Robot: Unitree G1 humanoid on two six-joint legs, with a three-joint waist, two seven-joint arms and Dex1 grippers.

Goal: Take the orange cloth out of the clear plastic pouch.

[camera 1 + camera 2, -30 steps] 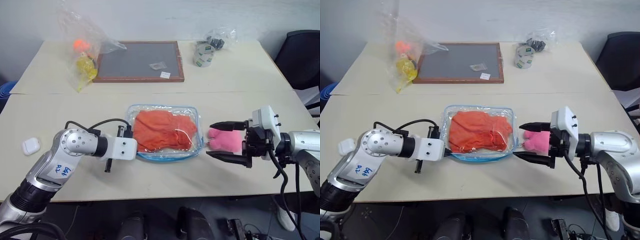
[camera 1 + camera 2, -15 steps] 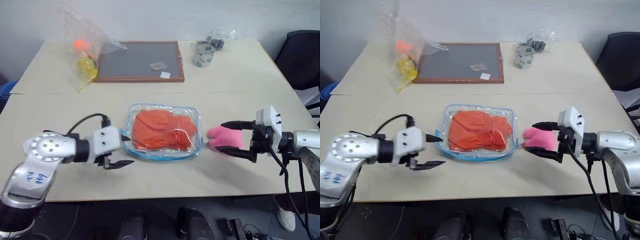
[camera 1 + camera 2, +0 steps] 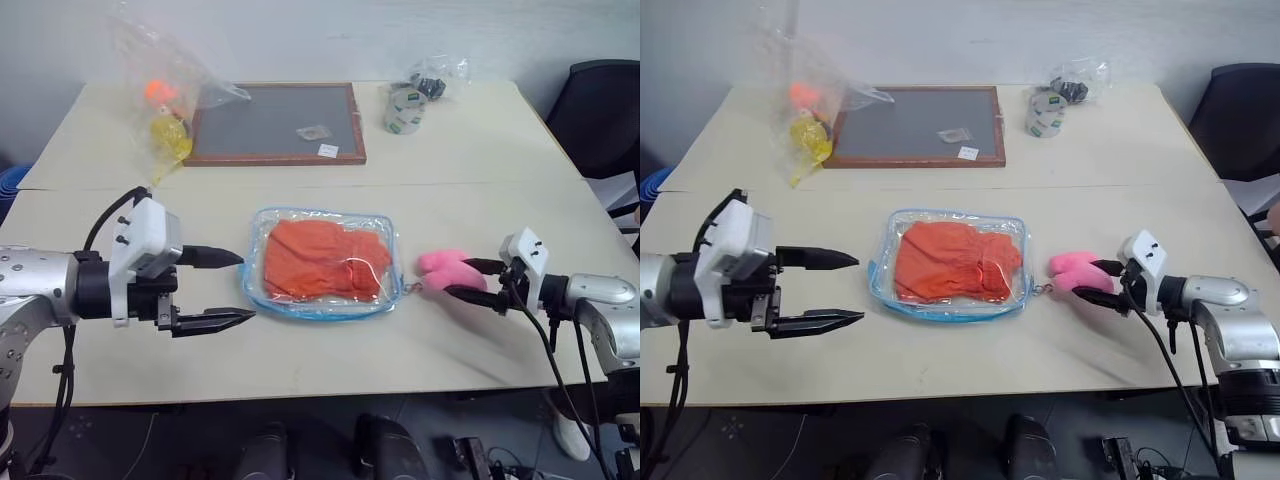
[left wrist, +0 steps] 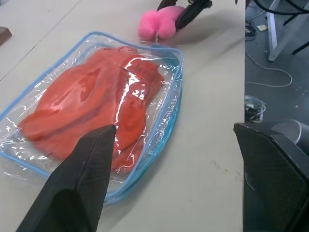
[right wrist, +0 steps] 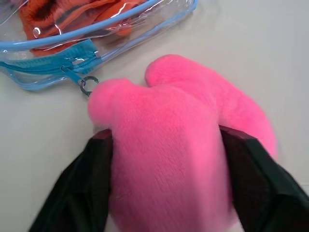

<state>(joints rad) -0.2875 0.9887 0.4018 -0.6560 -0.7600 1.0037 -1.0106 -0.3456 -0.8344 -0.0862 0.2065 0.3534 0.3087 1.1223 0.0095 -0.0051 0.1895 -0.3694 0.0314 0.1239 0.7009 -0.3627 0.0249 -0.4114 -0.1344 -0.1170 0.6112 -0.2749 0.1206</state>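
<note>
Though pouched, orange cloth [image 3: 320, 258] (glare-blurred)

Office or lab: plain tables [image 3: 480, 150], office chair [image 3: 600, 110], floor cables [image 4: 270, 63].

Head cameras overlook table [image 3: 300, 350], wrist cameras close (both see pouch [image 4: 164, 121])

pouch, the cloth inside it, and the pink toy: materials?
Clear plastic pouch: looks like glossy see-through vinyl, going by the glare streaks, with light blue trim, likely fabric, and a zipper with a small ring pull.
Orange cloth: soft matte fabric, folds and wrinkles visible through the plastic.
Pink plush toy: fuzzy pile, probably synthetic plush; it bulges between the right end effector's fingers.
</note>
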